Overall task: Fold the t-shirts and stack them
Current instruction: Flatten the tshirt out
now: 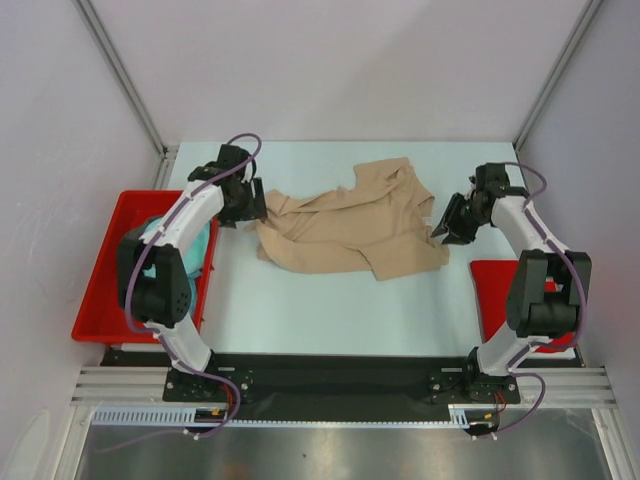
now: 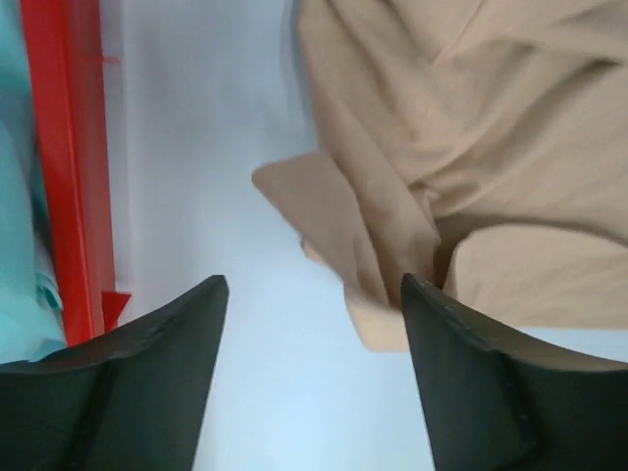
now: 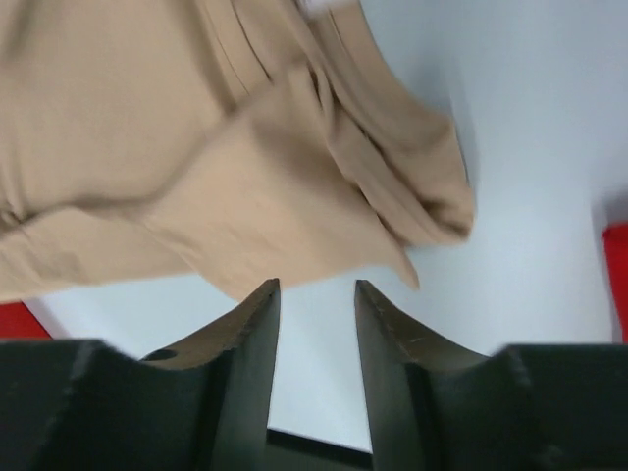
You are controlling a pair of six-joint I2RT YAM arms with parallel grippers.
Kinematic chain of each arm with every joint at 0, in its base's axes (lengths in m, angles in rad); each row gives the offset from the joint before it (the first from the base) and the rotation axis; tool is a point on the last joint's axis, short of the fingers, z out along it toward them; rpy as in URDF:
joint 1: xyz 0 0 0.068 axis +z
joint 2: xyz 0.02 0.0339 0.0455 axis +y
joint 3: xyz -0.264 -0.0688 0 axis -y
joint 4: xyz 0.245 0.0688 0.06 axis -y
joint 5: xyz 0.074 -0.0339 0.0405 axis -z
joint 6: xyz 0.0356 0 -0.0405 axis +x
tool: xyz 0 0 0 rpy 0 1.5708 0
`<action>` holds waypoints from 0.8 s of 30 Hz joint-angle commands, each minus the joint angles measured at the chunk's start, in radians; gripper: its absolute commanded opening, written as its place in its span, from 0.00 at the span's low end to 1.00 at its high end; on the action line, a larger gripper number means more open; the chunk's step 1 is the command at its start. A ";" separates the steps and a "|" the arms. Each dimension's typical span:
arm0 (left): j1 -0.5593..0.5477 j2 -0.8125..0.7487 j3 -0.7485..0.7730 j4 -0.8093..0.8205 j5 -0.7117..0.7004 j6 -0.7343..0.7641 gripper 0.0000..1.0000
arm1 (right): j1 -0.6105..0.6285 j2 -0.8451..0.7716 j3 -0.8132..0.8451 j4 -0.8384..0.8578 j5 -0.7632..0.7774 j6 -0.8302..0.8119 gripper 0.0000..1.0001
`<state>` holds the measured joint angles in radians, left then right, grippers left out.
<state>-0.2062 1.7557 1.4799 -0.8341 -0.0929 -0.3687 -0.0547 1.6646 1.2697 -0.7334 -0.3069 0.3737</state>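
A large tan-beige t-shirt (image 1: 345, 225) lies crumpled on the pale table at the middle back. My left gripper (image 1: 250, 205) hovers at its left edge, jaws wide open and empty (image 2: 314, 285); a fold of the tan shirt (image 2: 392, 196) lies just beyond the right finger (image 2: 491, 383). At the shirt's right edge, my right gripper (image 1: 445, 225) stands open with a narrower gap and nothing between its fingers (image 3: 317, 285); the tan cloth (image 3: 196, 128) lies just past the tips. A teal t-shirt (image 1: 200, 245) sits in the red tray, partly hidden by the left arm, and shows in the left wrist view as teal cloth (image 2: 15, 196).
The red tray (image 1: 105, 280) stands off the table's left side, its wall (image 2: 64, 167) close to my left gripper. A flat red mat (image 1: 492, 290) lies at the right edge under the right arm. Grey walls enclose the back and sides.
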 commanded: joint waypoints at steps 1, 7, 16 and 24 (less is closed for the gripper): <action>0.007 -0.090 -0.105 0.044 0.056 0.031 0.74 | 0.001 -0.074 -0.128 0.055 -0.020 0.005 0.37; 0.008 -0.015 -0.060 0.053 0.124 0.086 0.62 | 0.001 -0.060 -0.222 0.109 -0.038 0.024 0.25; 0.036 -0.050 -0.066 0.053 0.160 0.062 0.79 | 0.010 -0.055 -0.276 0.181 -0.028 0.048 0.43; 0.054 -0.081 -0.050 0.026 0.200 0.047 0.77 | 0.029 -0.081 -0.280 0.120 0.089 0.016 0.41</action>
<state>-0.1581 1.7329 1.4189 -0.8040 0.0681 -0.3138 -0.0334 1.6112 0.9955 -0.6079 -0.2722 0.4129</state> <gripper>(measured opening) 0.774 0.406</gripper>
